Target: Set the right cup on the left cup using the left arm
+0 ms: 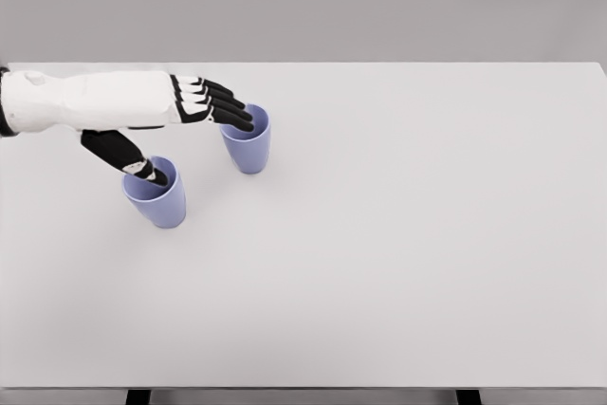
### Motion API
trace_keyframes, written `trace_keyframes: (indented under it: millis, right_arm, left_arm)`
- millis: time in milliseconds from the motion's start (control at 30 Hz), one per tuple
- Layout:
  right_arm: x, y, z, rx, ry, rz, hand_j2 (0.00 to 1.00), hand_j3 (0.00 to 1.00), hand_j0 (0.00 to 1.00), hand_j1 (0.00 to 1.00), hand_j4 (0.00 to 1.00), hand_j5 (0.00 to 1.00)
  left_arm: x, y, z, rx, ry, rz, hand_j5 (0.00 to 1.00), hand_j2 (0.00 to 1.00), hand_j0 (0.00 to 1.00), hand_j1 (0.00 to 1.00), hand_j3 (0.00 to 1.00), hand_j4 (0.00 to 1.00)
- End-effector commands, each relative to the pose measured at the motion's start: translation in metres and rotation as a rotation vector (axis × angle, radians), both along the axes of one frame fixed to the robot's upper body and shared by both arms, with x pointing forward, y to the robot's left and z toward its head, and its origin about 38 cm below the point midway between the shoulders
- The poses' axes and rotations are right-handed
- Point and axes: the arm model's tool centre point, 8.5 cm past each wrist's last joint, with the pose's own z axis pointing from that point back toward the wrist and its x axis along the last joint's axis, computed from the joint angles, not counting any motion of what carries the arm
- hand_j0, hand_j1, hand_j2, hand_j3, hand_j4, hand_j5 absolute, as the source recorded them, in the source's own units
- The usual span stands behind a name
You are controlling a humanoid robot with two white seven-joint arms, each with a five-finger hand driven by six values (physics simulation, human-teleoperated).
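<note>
Reaching in from the left edge, the left hand [194, 111] hangs above the white counter [398, 234] with its four fingers [223, 106] bent slightly downward and its thumb [133, 160] angled downward, spread wide and grasping nothing. At the fingertips stands the right cup [248, 149], upright, blue-violet; the tips lie over its near rim, though whether they touch it cannot be told. Under the thumb stands the left cup [156, 198], also upright, of the same colour, with the thumb tip at its mouth. Both cups rest apart on the counter.
</note>
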Motion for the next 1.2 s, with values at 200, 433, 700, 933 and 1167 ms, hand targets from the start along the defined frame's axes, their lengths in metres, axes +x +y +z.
trace_keyframes:
  millis: [200, 433, 700, 933, 1167]
  right_arm:
    - [-0.012, 0.0, 0.001, 0.001, 0.019, 0.001, 1.0, 1.0, 1.0, 1.0, 1.0, 1.0]
    - [-0.012, 0.0, 0.001, 0.001, 0.019, 0.0, 1.0, 1.0, 1.0, 1.0, 1.0, 1.0]
    - [-0.012, 0.0, 0.001, 0.001, 0.019, 0.0, 1.0, 1.0, 1.0, 1.0, 1.0, 1.0]
    - [-0.012, 0.0, 0.001, 0.001, 0.019, 0.0, 1.0, 1.0, 1.0, 1.0, 1.0, 1.0]
    - [-0.012, 0.0, 0.001, 0.001, 0.019, 0.0, 1.0, 1.0, 1.0, 1.0, 1.0, 1.0]
  left_arm:
    - [0.035, 0.0, 0.021, -0.014, -0.054, 0.058, 1.0, 1.0, 1.0, 1.0, 1.0, 1.0]
    - [0.046, -0.031, -0.006, 0.074, 0.024, -0.005, 1.0, 1.0, 1.0, 1.0, 1.0, 1.0]
    - [0.049, -0.052, -0.005, 0.053, 0.001, -0.034, 1.0, 1.0, 1.0, 1.0, 1.0, 1.0]
    - [0.079, -0.04, -0.022, 0.098, 0.094, 0.149, 1.0, 1.0, 1.0, 1.0, 1.0, 1.0]
    - [0.101, -0.034, -0.052, 0.138, 0.123, 0.194, 1.0, 1.0, 1.0, 1.0, 1.0, 1.0]
